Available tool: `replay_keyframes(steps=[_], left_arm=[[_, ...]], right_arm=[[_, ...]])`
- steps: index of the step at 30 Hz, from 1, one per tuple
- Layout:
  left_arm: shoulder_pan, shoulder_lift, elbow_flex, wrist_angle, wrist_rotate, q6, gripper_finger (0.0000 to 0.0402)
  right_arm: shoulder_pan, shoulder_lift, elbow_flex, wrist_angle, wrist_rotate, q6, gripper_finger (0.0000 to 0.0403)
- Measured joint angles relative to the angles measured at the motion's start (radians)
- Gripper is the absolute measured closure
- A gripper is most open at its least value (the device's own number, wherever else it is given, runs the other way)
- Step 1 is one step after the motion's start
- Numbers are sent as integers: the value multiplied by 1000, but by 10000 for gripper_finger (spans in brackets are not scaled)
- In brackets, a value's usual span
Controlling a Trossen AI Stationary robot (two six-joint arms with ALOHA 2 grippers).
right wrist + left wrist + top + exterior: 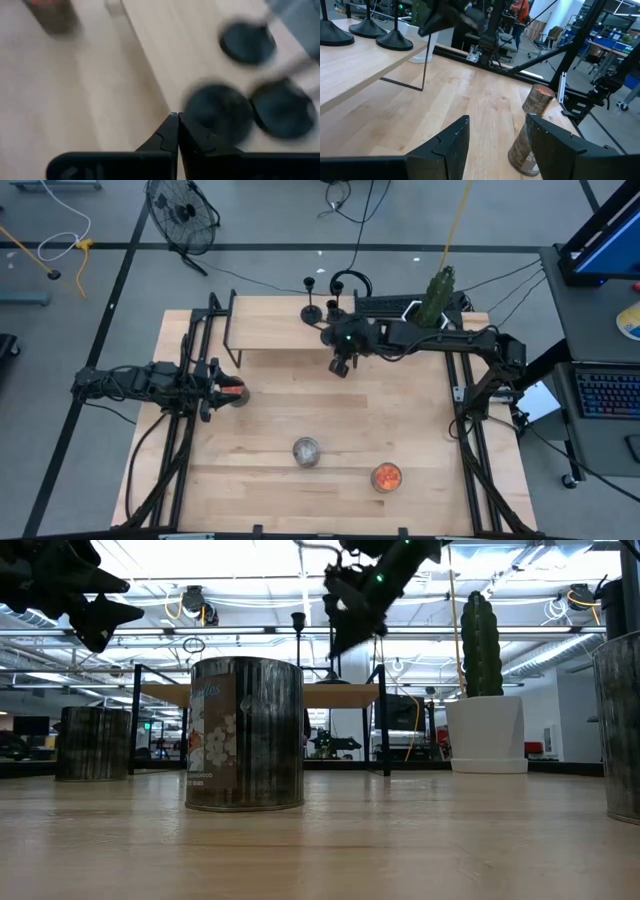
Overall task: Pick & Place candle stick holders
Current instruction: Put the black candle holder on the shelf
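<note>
Three black candle stick holders stand on their round disc bases on a raised wooden shelf at the table's far side. Their bases show blurred in the right wrist view and at the shelf's edge in the left wrist view. My right gripper is shut and empty. It hangs in the air just in front of the shelf, near the holders. My left gripper is open and empty, up in the air at the table's left side over an orange-filled jar.
A silver can stands at the table's near middle, and a second orange-filled jar stands to its right. A cactus in a white pot stands at the far right. The shelf rests on thin black legs.
</note>
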Motion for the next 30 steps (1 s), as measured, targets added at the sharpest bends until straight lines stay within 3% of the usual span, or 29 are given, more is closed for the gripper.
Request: replay_keyframes(steps=[3, 15, 30], left_arm=[[0, 0, 0, 0, 0, 4, 201], [0, 0, 0, 0, 0, 0, 201], [0, 0, 0, 0, 0, -3, 201]], right_arm=[[-6, 1, -4, -36, 41, 1, 403], [-34, -2, -123, 129, 30, 27, 403], [-43, 1, -129, 189, 4, 23, 403]])
